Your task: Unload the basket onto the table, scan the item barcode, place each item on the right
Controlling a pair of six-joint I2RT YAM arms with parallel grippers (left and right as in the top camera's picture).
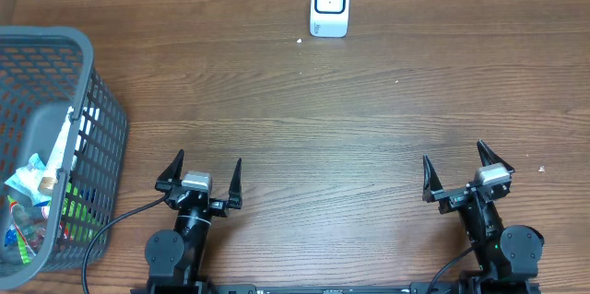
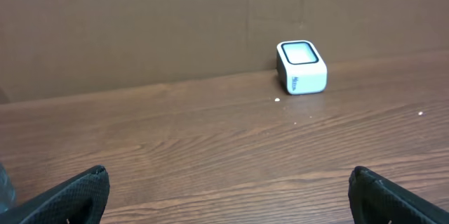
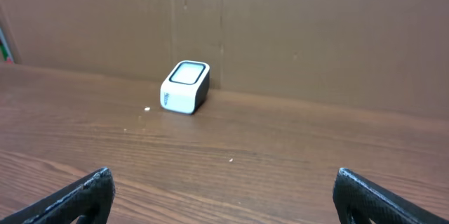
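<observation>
Kim: Fingertips of the left hand are poking into both bottom corners of its wrist view, spread wide, nothing between them. Right hand is reading the same: jaws gaping, gripping nothing.

Raj: Arm pose from overhead?

Kim: Both arms are sitting at the near edge of the tabletop, well apart, hands pointing toward the far side and hovering well above the wood. Left one is sitting near the basket, not touching it. A black cable is trailing from the left hand toward the basket.

Raj: Scanner and item?

Kim: White scanner is standing at the far edge, roughly centred, window facing up, against the cardboard wall. Well clear of both hands. Packaged items are lying inside the grey mesh basket at the left edge; can't tell which one is carrying the barcode.

Raj: Surface?

Kim: Brown wood grain, a few pale specks showing near the scanner. Plain brown cardboard is closing off the back.
</observation>
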